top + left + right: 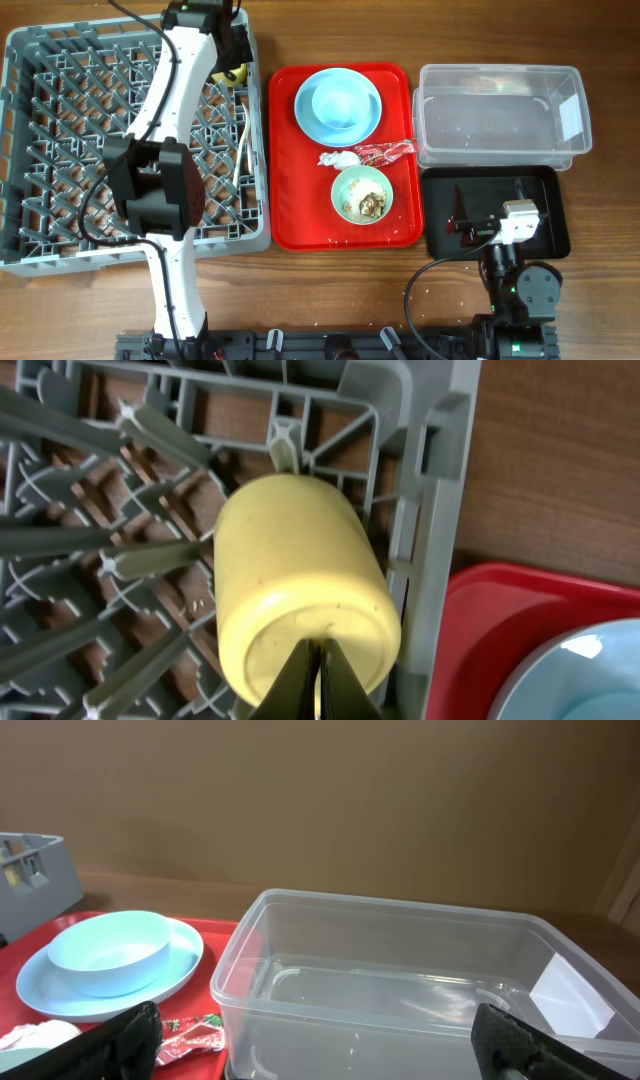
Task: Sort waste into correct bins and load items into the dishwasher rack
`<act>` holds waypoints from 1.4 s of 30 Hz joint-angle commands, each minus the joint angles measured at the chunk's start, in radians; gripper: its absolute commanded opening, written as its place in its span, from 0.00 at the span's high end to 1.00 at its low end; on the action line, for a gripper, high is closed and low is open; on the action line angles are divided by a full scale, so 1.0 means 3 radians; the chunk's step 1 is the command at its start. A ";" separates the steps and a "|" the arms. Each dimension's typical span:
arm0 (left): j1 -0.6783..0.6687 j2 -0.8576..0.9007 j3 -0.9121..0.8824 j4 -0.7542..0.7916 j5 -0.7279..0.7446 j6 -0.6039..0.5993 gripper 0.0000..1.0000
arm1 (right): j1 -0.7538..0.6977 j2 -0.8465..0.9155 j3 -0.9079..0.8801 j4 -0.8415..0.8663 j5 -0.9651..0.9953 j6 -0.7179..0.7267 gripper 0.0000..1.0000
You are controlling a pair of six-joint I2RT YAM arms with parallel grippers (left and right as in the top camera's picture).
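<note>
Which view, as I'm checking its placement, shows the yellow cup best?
Left wrist: the cup fills the frame, base showing, in the rack corner. Overhead shows a yellow sliver beside the arm; right wrist, a bit of yellow through the rack's side.

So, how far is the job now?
Done: the yellow cup lies on its side in a corner of the rack, with a white utensil nearby. In hand: the left gripper, shut, is at the cup's base, holding nothing; the right gripper hangs open. Left: the plate, blue bowl, green bowl with scraps, napkin and wrapper sit on the red tray; the clear tub and black tray hold no waste.
</note>
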 commanded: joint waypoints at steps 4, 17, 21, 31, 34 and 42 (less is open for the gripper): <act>0.0186 0.0102 -0.0022 0.0153 -0.0058 -0.0052 0.96 | -0.0020 -0.0015 -0.0004 0.0010 -0.0005 0.0001 0.00; 0.0324 -0.0549 -0.0008 0.0248 0.0968 -0.0111 0.78 | -0.0020 -0.0015 -0.0004 0.0010 -0.0004 0.0001 0.00; 0.0257 -0.0842 -0.0009 -0.0533 0.1266 -0.0387 0.89 | -0.0020 -0.0015 -0.0004 0.0010 -0.0004 0.0001 0.00; -0.0425 -0.0759 -0.0767 -0.0832 0.0168 -0.0408 0.74 | -0.0020 -0.0015 -0.0004 0.0010 -0.0004 0.0000 0.00; -0.0426 -0.0759 -0.0994 -0.0621 0.0055 -0.0505 0.73 | -0.0020 -0.0015 -0.0004 0.0010 -0.0004 0.0000 0.00; -0.0418 -0.0749 -0.1069 -0.0472 0.0056 -0.0502 0.77 | -0.0020 -0.0011 -0.0004 0.0010 -0.0004 0.0003 0.00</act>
